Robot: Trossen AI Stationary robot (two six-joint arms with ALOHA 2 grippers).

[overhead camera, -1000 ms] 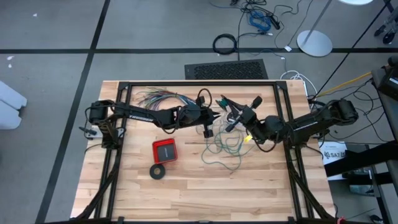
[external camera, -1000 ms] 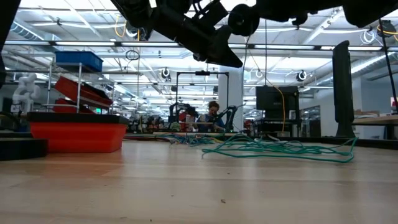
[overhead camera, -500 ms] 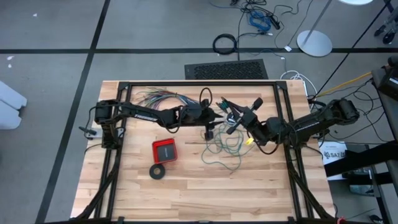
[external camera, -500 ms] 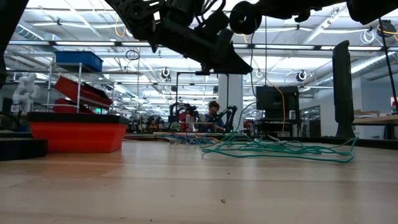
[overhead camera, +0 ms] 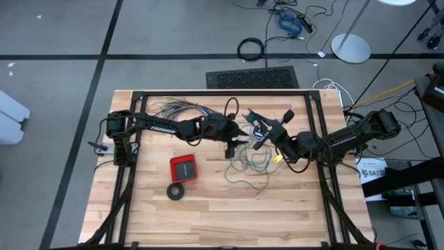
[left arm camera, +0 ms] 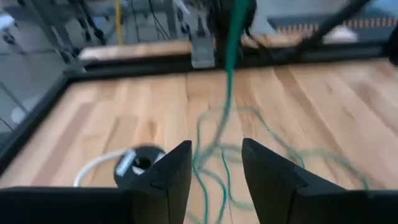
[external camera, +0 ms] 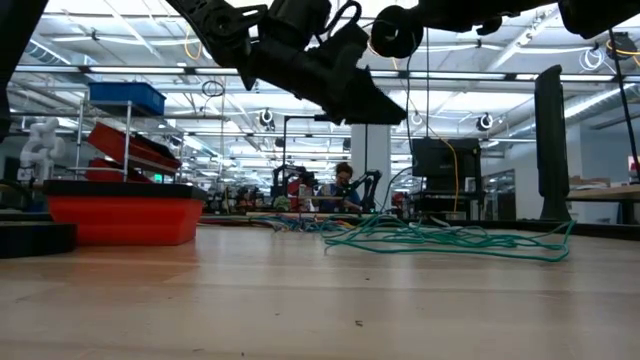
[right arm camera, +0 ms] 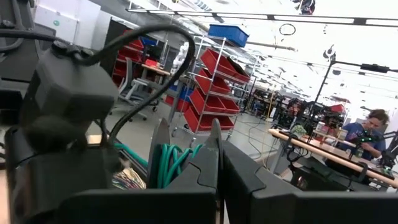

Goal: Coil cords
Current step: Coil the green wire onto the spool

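Note:
The teal-green wire lies as a loose tangle [overhead camera: 251, 165] on the table's middle, and one strand [left arm camera: 231, 56] rises from it steeply to my right gripper [overhead camera: 255, 126], which is shut and hangs above the table. My left gripper [left arm camera: 214, 168] stands open just left of that strand, slanting down, with teal loops on the table showing beyond its gap; it touches nothing I can see. The white cord [left arm camera: 93, 171] with its black round piece [left arm camera: 140, 163] lies on the table beside the left fingers. My right gripper has several turns of the teal wire [right arm camera: 173, 165] bunched against the side of its shut fingers [right arm camera: 208, 158]. Whether the turns are pinched or wound around a finger I cannot tell. The gripper points about level, and the wire runs down from it to the tangle on the table.
A fanned bundle of many-coloured wires [overhead camera: 173, 109] lies at the far left. A red box [overhead camera: 184, 167] and a black ring [overhead camera: 176, 192] sit left of the tangle. A black frame [overhead camera: 222, 93] borders the table. Bare wood lies toward the near edge.
My left gripper has tipped its fingers downward, sunk a little and moved toward the table's near edge. The tangle on the table lies as before.

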